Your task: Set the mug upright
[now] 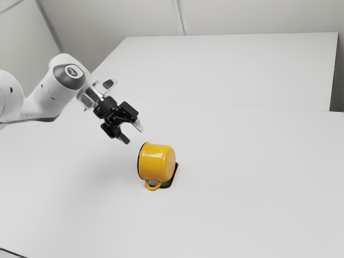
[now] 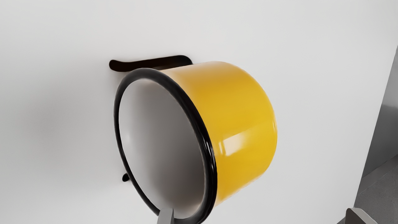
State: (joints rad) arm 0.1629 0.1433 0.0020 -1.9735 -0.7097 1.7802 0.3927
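Note:
The yellow mug (image 1: 157, 162) lies on its side on the table, its dark-rimmed mouth toward the exterior view's left and its handle low toward the front. Up and to the left of it in that view is the gripper (image 1: 133, 134), open and apart from the mug. In the wrist view the mug (image 2: 239, 124) shows its black rim and pale inside. The gripper (image 2: 262, 216) has its fingertips wide apart there, one overlapping the rim in the picture, the other beyond the mug's side. The handle is hidden in the wrist view.
The white table (image 1: 242, 177) extends around the mug. A flat dark shape (image 1: 173, 174) is beside and partly behind the mug; whether it is an object or shadow, I cannot tell. White walls stand behind the table.

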